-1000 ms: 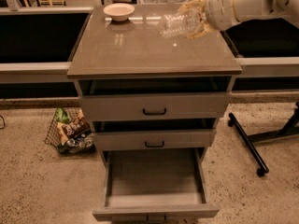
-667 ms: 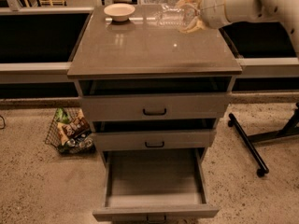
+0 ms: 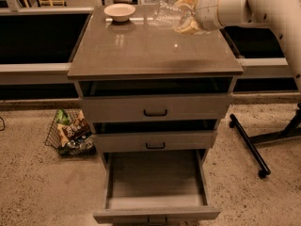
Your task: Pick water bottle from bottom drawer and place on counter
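Over counter [image 3: 141, 55], gripper [image 3: 185, 16] holds water bottle [image 3: 164, 15] near cream bowl [image 3: 119, 11].

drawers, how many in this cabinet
3: top drawer under the counter, middle drawer below it, bottom drawer pulled far out. None seem hidden. The gripper holds the water bottle above the counter.

Three drawers [image 3: 155, 109], one bowl [image 3: 119, 11], one basket [image 3: 70, 133], one water bottle [image 3: 165, 16], one claw [image 3: 186, 16] over counter [image 3: 141, 51]
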Controlling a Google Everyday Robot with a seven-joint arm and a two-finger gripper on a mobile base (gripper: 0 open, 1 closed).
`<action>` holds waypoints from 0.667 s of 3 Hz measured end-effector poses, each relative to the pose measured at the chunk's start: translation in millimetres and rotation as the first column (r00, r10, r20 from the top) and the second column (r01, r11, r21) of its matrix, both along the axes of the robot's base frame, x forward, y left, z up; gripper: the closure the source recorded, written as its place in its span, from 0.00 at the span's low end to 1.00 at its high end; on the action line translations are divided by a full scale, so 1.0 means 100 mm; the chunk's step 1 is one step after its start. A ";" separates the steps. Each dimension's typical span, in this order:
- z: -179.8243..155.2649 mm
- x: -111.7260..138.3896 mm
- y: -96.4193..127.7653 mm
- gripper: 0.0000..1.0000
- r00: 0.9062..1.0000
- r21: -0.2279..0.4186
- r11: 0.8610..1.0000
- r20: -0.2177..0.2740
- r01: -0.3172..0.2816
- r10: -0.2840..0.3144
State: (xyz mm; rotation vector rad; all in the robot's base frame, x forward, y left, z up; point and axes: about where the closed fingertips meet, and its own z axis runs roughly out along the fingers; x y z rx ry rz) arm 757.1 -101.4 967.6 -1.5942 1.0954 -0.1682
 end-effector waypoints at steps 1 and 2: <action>-0.03 0.01 0.02 1.00 1.000 0.043 0.999 -0.025 -0.004 0.006; -0.22 0.11 0.10 1.00 0.985 0.183 0.983 -0.174 0.016 0.017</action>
